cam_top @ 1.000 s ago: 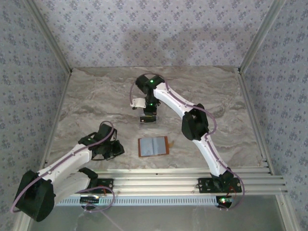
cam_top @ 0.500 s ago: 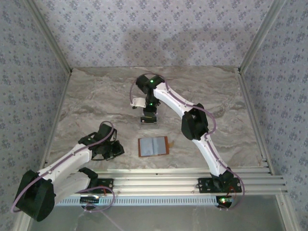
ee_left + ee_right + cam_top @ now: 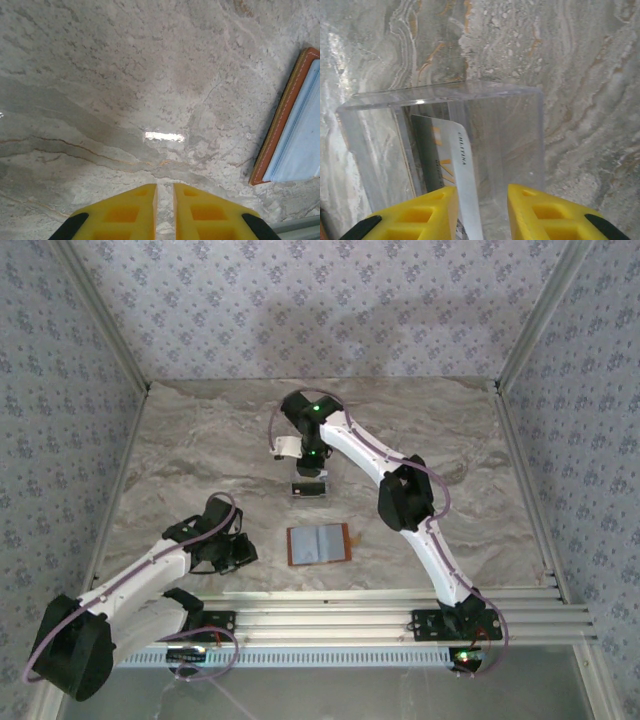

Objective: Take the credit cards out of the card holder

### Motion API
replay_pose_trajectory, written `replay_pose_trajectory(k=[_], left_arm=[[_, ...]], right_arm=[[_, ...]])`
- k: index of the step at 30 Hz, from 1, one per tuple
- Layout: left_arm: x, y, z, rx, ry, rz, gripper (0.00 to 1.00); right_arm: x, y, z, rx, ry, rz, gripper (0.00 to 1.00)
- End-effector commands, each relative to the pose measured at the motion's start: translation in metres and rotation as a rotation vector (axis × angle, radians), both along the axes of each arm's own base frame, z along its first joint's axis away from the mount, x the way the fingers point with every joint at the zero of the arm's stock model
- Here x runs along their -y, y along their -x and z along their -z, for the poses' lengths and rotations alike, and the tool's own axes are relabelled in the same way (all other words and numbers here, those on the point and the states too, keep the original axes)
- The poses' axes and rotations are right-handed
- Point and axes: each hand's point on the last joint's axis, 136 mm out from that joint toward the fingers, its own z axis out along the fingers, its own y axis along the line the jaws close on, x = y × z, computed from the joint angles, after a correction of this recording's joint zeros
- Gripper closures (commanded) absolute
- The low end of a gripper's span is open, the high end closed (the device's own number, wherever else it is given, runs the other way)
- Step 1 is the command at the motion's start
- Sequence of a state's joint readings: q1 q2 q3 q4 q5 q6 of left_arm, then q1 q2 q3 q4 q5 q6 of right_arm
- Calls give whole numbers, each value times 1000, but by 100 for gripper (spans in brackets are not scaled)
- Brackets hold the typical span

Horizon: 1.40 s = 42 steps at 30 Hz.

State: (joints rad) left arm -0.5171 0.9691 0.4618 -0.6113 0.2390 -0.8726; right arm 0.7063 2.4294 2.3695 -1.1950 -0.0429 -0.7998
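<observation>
One change since a second ago: the right end effector (image 3: 311,476) has drawn back a little toward the far edge, still over the rack (image 3: 308,488). More of the rack's top now shows than half a second ago, but it is still partly covered. The left arm, the holder and the rack lie as they did.

The holder (image 3: 319,544) lies open and flat on the surface (image 3: 200,440), grey-blue inside up, near the rails (image 3: 350,612) at the near edge and well apart from the rack beyond it. The left end effector (image 3: 238,552) hangs near its left side. Broad bare marble runs left, right and far, out to the papered walls (image 3: 60,440).

From the left wrist, the fingers (image 3: 125,215) are pressed nearly together, with a thin slit and nothing between them, above bare surface. The holder's orange-brown rim crosses the right border of that view.

From the right wrist, the rack is a clear slotted box. A white card (image 3: 467,185) stands on edge in it, tilted, with a grey card (image 3: 436,155) bearing orange marks just beside it. The right end effector is spread, one finger on each side of the white card. The card sits closer to the finger on the picture's left, and I cannot tell whether they touch. Whether the holder's pockets carry cards is too small to tell.
</observation>
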Motion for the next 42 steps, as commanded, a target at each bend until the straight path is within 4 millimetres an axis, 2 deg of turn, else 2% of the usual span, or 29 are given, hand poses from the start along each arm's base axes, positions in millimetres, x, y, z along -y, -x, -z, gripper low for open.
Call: replay_pose_trajectory(k=[1,5,8,11,16,22,29,36,39,42], left_arm=[[1,-1,-9,6,7,12,83],[2,-2,-11,9,12,13,83],[4,-4,-13,15,19,19,83],[11,-8,-18,35,55,25,84],[19,-18,-25,65,89,33,85],[34,-29,-31,96,154,51,85],[54,-40,-33,111,206,86,86],[79,-48,-28,103,220,140,91],[90,-50,-23,83,214,173,94],[99,-52,-19,71,211,191,97]], right_arm=[[5,-12,-30,96,-27,34,67],[8,-21,-26,130,-18,56,66],[9,-20,-25,128,-15,67,65],[5,-19,-36,131,-72,106,65],[1,-19,-60,130,-239,269,65],[17,-18,-76,137,-356,546,64],[31,12,-91,14,-527,819,65],[33,55,-80,-236,-587,1020,74],[32,77,-71,-386,-592,1106,75],[24,94,-67,-497,-634,1108,75]])
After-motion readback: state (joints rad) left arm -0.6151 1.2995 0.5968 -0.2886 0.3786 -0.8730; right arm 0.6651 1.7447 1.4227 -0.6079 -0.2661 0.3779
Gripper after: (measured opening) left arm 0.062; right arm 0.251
